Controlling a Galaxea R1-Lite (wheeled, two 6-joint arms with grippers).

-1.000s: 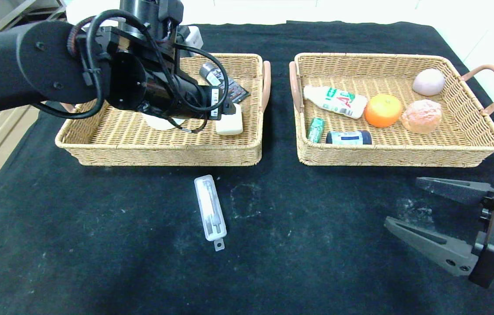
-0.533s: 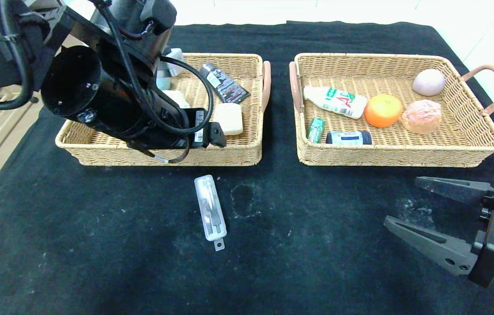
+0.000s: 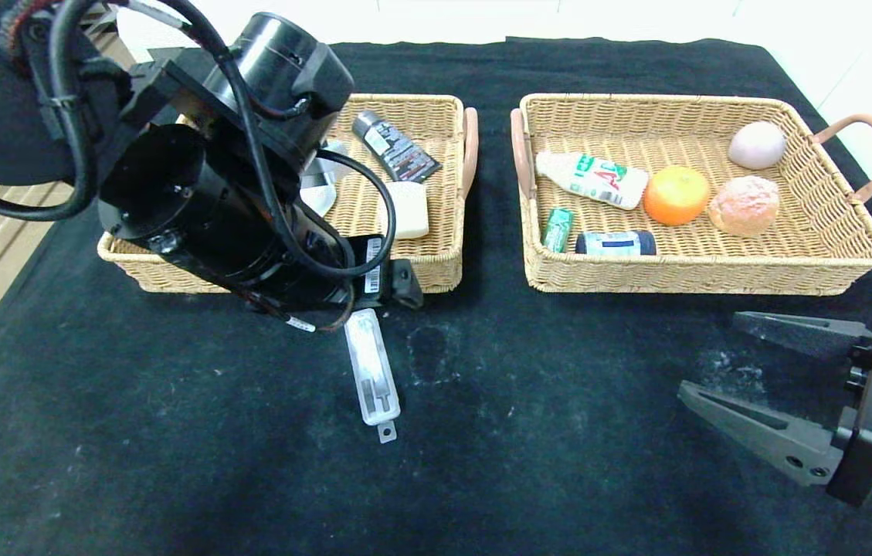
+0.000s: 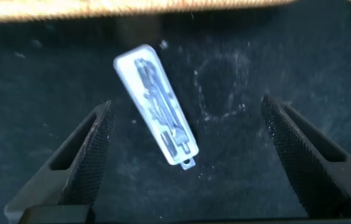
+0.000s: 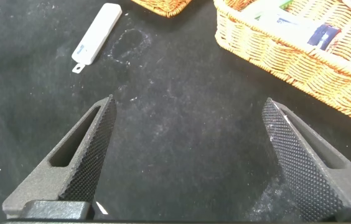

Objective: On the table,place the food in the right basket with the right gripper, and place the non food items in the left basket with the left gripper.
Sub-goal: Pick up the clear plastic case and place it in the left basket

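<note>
A black-draped bench (image 3: 173,432) holds two tan wicker baskets side by side at its far half. The right basket (image 3: 853,262) already contains the food: an orange (image 3: 676,194), a lumpy pinkish-brown bun (image 3: 744,205), a pale egg-shaped item (image 3: 757,144), a white drink bottle (image 3: 592,178), a green gum pack (image 3: 557,228) and a dark blue jar (image 3: 615,242). The left basket (image 3: 436,266) holds non-food things, among them a white soap-like block (image 3: 407,210) and a dark tube (image 3: 395,147). One item appears left to sort: a long narrow white plastic case (image 3: 371,374), lying flat on the bench just in front of the left basket. Its long axis runs nearly from far to near, tilted slightly, with the small hanging tab at the end nearest the robot. The left hand (image 4: 185,155) hovers above it, released and spread wide, one finger on either side of the case, likely lined up to close across its narrow width. The right hand (image 3: 760,378) rests low at the bench's near right, spread wide and holding nothing.
</note>
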